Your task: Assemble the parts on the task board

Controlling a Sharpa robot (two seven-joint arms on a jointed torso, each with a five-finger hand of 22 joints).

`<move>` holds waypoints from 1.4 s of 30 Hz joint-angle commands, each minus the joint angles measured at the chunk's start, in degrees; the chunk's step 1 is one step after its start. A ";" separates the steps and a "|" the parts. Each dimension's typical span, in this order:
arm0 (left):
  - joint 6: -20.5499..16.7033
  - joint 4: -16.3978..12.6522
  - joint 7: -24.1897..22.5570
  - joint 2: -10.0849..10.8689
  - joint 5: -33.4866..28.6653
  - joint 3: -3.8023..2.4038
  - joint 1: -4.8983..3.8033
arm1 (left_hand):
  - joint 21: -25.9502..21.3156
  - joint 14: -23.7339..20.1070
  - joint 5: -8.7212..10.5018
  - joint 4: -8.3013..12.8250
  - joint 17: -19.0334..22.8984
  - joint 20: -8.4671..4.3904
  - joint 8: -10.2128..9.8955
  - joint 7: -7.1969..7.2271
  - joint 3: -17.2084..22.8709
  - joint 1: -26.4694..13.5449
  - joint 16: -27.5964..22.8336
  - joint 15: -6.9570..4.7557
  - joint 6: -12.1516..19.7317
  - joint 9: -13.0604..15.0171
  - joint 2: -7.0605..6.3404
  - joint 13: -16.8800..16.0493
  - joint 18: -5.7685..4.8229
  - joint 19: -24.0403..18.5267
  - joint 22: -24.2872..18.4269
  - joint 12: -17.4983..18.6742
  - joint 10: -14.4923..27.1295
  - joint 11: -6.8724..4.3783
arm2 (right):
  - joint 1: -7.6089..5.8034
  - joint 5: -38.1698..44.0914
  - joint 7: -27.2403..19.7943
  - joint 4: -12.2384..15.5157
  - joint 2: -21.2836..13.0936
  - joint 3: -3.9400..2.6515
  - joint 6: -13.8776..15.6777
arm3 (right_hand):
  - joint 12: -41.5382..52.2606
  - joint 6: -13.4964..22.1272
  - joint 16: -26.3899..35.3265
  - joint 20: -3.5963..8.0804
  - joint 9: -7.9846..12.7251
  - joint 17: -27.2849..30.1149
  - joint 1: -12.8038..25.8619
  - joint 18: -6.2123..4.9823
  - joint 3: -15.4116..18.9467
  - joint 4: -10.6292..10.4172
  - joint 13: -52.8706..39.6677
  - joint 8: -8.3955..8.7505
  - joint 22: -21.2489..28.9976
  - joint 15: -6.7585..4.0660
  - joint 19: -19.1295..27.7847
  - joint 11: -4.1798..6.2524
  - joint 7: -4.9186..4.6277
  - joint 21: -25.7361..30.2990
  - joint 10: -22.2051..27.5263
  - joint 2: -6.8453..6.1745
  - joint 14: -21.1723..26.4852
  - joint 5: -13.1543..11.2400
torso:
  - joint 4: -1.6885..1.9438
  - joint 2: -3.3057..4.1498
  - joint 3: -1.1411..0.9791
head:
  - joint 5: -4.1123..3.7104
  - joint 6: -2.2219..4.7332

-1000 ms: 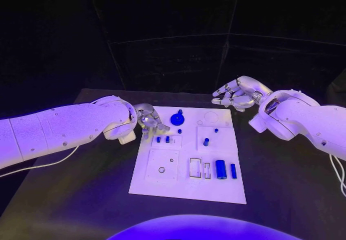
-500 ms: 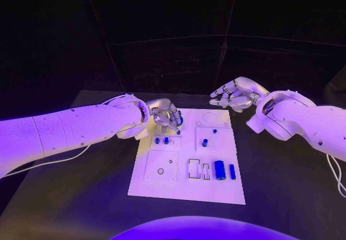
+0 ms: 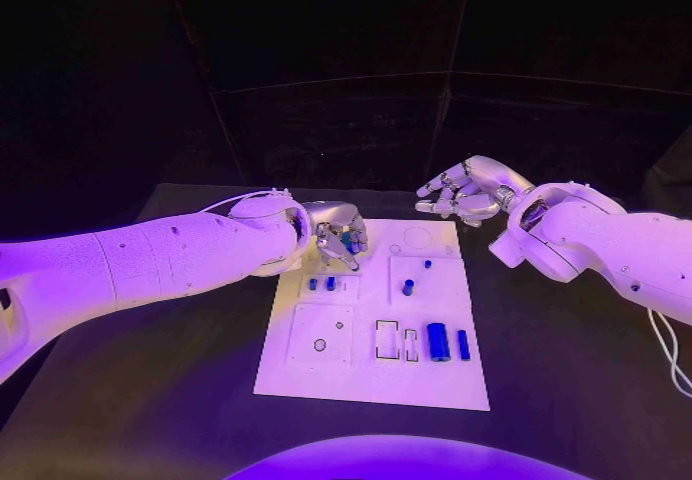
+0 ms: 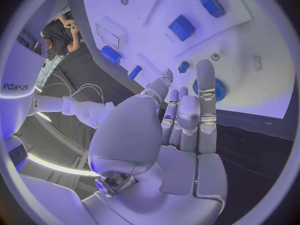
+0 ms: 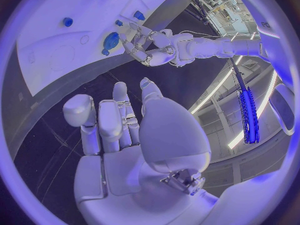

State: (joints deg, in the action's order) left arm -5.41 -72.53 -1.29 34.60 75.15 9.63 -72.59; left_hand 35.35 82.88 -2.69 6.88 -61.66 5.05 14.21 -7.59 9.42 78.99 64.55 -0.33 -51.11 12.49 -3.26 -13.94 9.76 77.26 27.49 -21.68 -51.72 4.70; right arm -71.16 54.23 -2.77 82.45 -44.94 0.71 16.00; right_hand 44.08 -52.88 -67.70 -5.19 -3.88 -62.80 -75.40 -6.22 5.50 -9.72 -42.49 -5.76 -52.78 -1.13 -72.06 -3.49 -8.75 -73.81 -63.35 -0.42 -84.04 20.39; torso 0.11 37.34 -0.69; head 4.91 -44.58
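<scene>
Parts on the board (image 3: 433,385) at centre frame sit untouched, the left hand (image 3: 338,236) hovering fingers partly curled, gripping nothing, over a round blue part (image 4: 218,89) at its upper-left corner, the right hand (image 3: 464,192) loosely curled, empty, beyond its upper-right edge.

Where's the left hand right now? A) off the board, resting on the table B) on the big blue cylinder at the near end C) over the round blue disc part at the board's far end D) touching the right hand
C: in the head view the left hand hangs over the far end of the task board, and the left wrist view shows its fingers above the round blue disc part.
</scene>
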 commanded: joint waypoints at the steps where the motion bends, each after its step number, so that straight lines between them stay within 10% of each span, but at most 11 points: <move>1: 1.81 0.98 -1.06 -0.69 5.58 -0.01 0.11 | 3.16 1.32 0.00 0.26 -3.61 -0.15 -0.59 0.02 0.33 -0.74 3.98 -0.10 -0.99 -0.74 0.21 0.82 0.07 1.44 3.13 0.47 -0.86 0.04 | -0.08 -0.26 -0.60 0.04 0.17 -0.04 0.08 | -0.18 0.38 0.15 -0.08 -0.02 -0.03 0.23 -0.78 0.12 -0.03 0.10 -0.11 0.07 0.23 0.35 -0.16 -0.01 0.37 0.37 0.36 -0.30 0.17 | 0.03 -0.04 -0.01 | 0.11 -0.16; 42: 4.24 5.24 -1.30 -4.23 7.55 0.03 2.07 | 20.22 2.96 0.01 1.91 -5.75 -1.28 -3.00 1.04 6.78 -1.87 8.50 -1.31 -7.91 -4.19 1.85 5.95 -2.47 5.18 21.80 3.06 -8.59 -1.34 | -0.06 -0.26 -0.60 -0.22 0.53 -0.04 -0.16 | -0.16 0.40 0.18 -0.08 -0.03 -0.03 0.10 -0.77 0.08 -0.03 0.16 -0.14 0.06 0.22 0.30 -0.14 0.00 0.38 0.38 0.49 -0.32 0.40 | 0.09 -0.10 -0.03 | -0.07 -0.74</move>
State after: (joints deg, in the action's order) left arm -2.34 -67.37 -1.42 30.50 82.16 9.55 -70.77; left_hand 55.38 84.16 -2.69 8.83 -67.47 4.11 11.37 -6.52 15.87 77.66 72.72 -1.24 -58.68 8.40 -1.32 -8.18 7.96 82.26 49.08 -18.95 -59.90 3.47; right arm -71.13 54.15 -2.90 82.17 -44.46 0.71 15.97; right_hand 44.08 -52.88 -67.70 -5.19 -3.88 -62.81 -75.40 -6.22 5.50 -9.72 -42.39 -5.76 -52.78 -1.13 -72.06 -3.49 -8.75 -73.81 -63.35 -0.42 -84.04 20.39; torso 0.17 37.24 -0.73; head 4.78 -45.26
